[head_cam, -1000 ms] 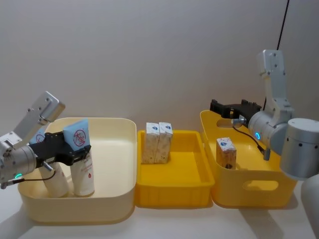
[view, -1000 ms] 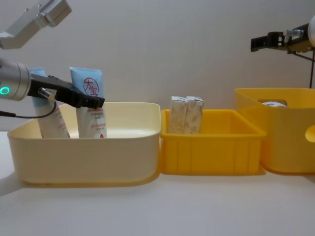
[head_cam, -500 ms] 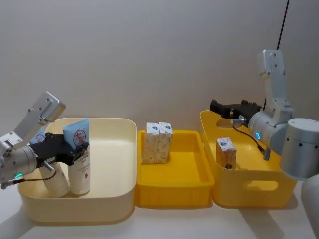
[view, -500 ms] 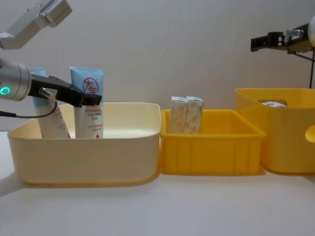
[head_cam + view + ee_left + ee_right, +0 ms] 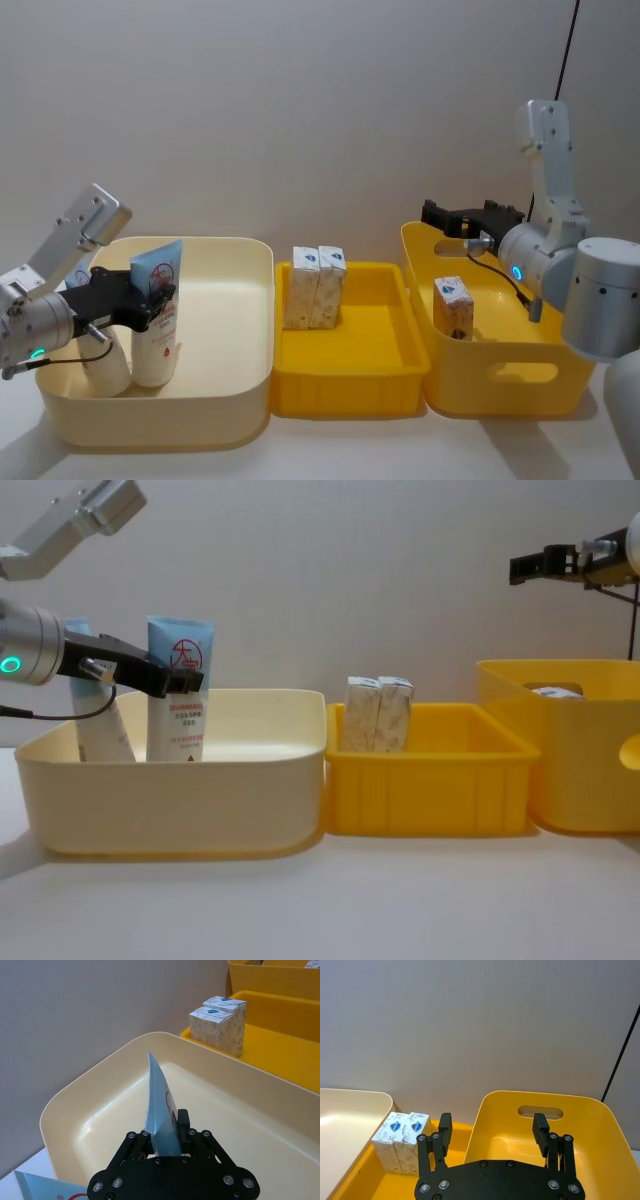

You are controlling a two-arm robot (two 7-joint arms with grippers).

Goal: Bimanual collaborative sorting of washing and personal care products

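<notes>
My left gripper (image 5: 148,298) is shut on a pale-blue-and-white tube (image 5: 158,312) with a red round logo. It holds the tube upright inside the cream bin (image 5: 250,246), at the bin's left side. From the side, the tube (image 5: 179,700) stands with its crimped end up in the gripper (image 5: 178,681). A second tube (image 5: 92,730) leans just left of it. Two white speckled boxes (image 5: 315,286) stand in the middle yellow tray (image 5: 350,392). Another box (image 5: 453,306) stands in the right yellow bin (image 5: 500,392). My right gripper (image 5: 441,216) hangs open above that bin's back edge.
The three containers sit side by side, touching, on a white table before a plain grey wall. The cream bin's right half has free floor (image 5: 235,1110). The right bin has a handle slot (image 5: 540,1111) in its back wall. A black cable (image 5: 568,50) hangs at the far right.
My left gripper has closed on the tube inside the cream bin. The right arm has not moved.
</notes>
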